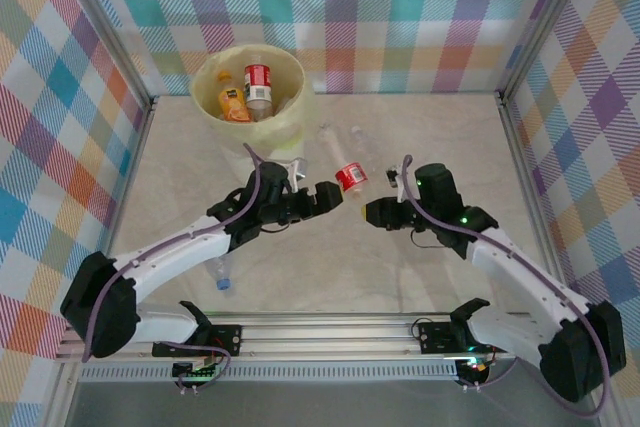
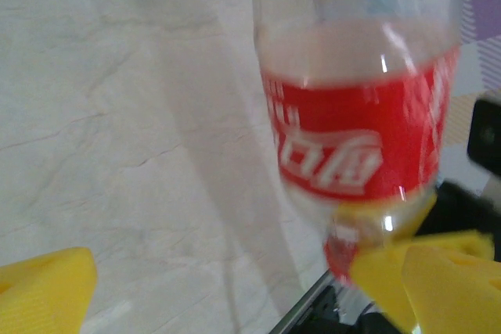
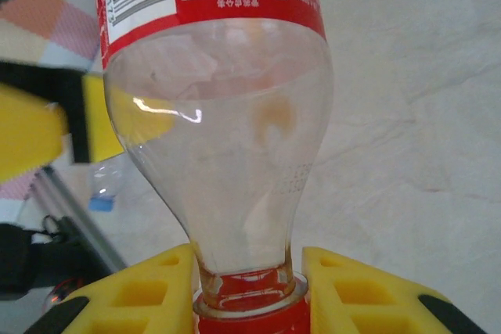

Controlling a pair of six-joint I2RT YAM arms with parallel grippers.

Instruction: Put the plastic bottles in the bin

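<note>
Right pincer (image 3: 249,281) is clamped on the bottle (image 1: 350,176) at its neck, nearer than the bin (image 1: 301,107). Left pincer (image 1: 328,191) gapes wide beside it. Release too early and the bottle likely falls short of the bin.

Overhead view looks down; both wrist views (very close) share one bottle (image 3: 219,131).

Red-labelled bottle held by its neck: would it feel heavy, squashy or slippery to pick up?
The red-labelled bottle looks see-through and empty, so it is probably very light. Its thin clear wall would likely dent if squeezed mid-body. The right gripper pinches the narrow neck by the collar, which probably stops it slipping.
</note>
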